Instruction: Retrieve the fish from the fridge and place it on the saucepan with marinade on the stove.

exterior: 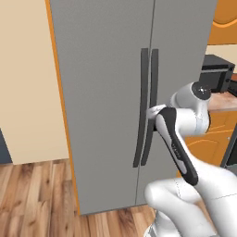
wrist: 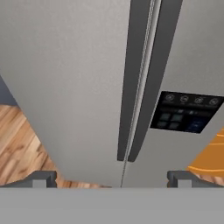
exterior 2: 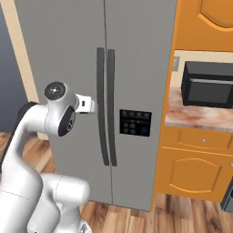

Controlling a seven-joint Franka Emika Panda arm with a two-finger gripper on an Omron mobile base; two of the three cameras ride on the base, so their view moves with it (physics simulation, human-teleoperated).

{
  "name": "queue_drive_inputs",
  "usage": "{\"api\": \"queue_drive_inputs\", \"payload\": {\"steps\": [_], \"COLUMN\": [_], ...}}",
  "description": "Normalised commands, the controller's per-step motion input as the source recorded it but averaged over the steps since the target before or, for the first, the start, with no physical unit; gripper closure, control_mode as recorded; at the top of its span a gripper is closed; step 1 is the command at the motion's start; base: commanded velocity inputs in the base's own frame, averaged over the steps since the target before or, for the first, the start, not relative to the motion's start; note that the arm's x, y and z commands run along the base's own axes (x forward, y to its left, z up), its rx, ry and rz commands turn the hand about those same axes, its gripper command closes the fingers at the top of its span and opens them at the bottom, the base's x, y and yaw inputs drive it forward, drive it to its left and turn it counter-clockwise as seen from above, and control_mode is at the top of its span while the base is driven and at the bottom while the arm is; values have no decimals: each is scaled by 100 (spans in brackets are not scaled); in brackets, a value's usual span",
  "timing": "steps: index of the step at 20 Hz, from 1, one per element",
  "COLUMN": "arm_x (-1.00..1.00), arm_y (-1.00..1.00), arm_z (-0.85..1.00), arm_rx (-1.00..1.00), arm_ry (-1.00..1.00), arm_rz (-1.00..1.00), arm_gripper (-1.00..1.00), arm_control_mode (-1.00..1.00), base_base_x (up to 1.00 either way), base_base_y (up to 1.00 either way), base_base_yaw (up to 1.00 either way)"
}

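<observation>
Jaws spread wide and holding nothing: in the hand view the two dark fingertips [wrist: 43, 178] stand far apart, and the gripper [wrist: 112, 179] faces the closed fridge [wrist: 65, 87] without touching it. Both grey fridge doors are shut, and the seam between them runs up the middle between the jaws. The two dark vertical handles [wrist: 140, 83] hang on either side of that seam, ahead of the jaws and well within their spread. A dark control panel [wrist: 186, 111] sits on one door, off to the side. From the right base camera, a black microwave [exterior 2: 207, 84] rests on the tabletop [exterior 2: 195, 116] beside the fridge, above orange cabinets [exterior 2: 195, 164].
</observation>
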Motion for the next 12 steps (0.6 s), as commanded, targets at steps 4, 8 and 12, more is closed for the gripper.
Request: {"api": "queue_drive_inputs", "payload": {"steps": [4,8,12], "arm_x": [50,29,11], "arm_y": [0,-6,-5], "arm_z": [-15,-39,-44], "arm_rx": [0,-4,-8], "arm_ry": [-2,-13,-25], "arm_rz": [0,0,0], "arm_gripper": [-100,-100,-100], "arm_control_mode": [-100,-100,-100], "base_base_x": [0,0,0], "base_base_y": [0,0,0], "base_base_yaw": [0,0,0]}}
